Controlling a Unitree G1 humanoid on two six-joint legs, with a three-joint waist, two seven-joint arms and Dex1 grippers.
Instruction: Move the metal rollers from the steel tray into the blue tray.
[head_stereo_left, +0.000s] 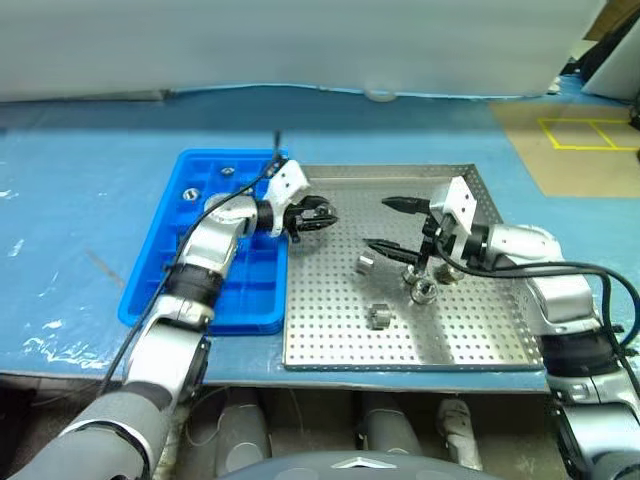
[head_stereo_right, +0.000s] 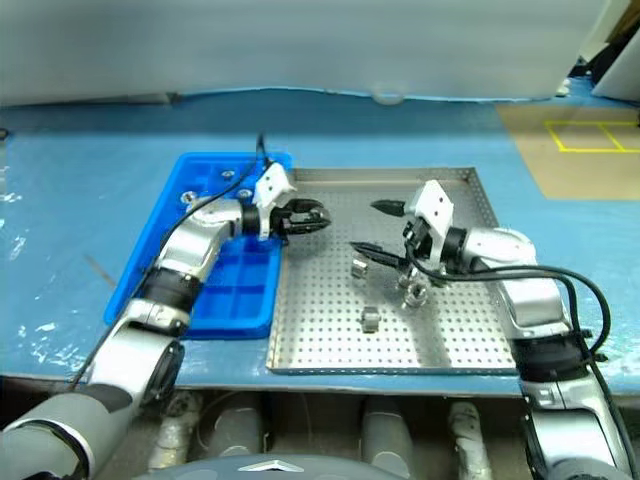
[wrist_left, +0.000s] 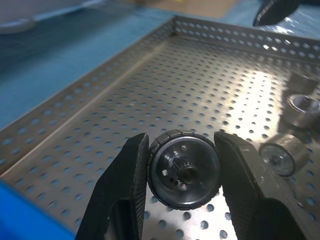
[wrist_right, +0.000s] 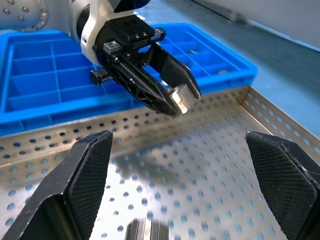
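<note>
Left pincer (head_stereo_left: 322, 217), clamped on one metal roller (wrist_left: 184, 168) above the steel tray (head_stereo_left: 470, 345) near its blue-tray (head_stereo_left: 165, 262) edge; right pincer (head_stereo_left: 392, 225) gaping, empty; risk: roller slipping free during carry.

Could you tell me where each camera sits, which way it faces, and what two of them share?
Left and right eye views: on the head, looking forward and down over both arms at the steel tray and blue tray.
Left wrist view: along the left gripper, shut on a metal roller above the steel tray.
Right wrist view: between the open right gripper fingers toward the left gripper and blue tray.
Both wrist views share that roller.
</note>
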